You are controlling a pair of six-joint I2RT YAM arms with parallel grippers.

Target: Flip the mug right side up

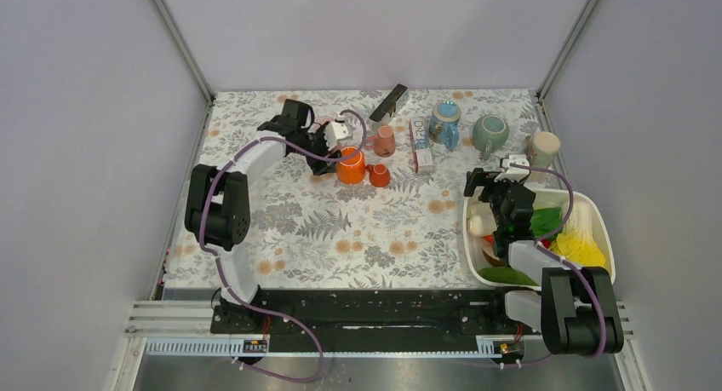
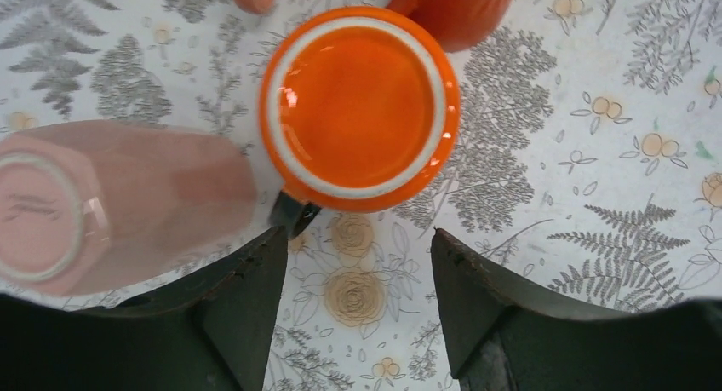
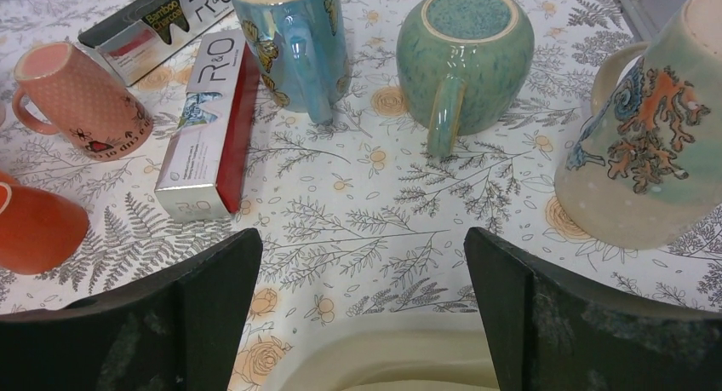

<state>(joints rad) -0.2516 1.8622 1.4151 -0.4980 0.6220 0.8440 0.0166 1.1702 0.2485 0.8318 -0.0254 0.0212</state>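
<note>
Both were empty: the left gripper (image 2: 358, 238) hung, jaws partly open, just beside the upside-down orange mug (image 2: 359, 108); the right gripper (image 3: 362, 238) was wide open. Approach step, I judged; next, grasp its wall.

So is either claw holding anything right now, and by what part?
Nothing held: left claw open, just short of the upside-down orange mug; right claw open and empty.

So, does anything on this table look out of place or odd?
Yes. The orange mug in front of the left gripper stands upside down, its foot ring facing up. The green mug further right is inverted too. Nothing looks spilled or broken.
</note>
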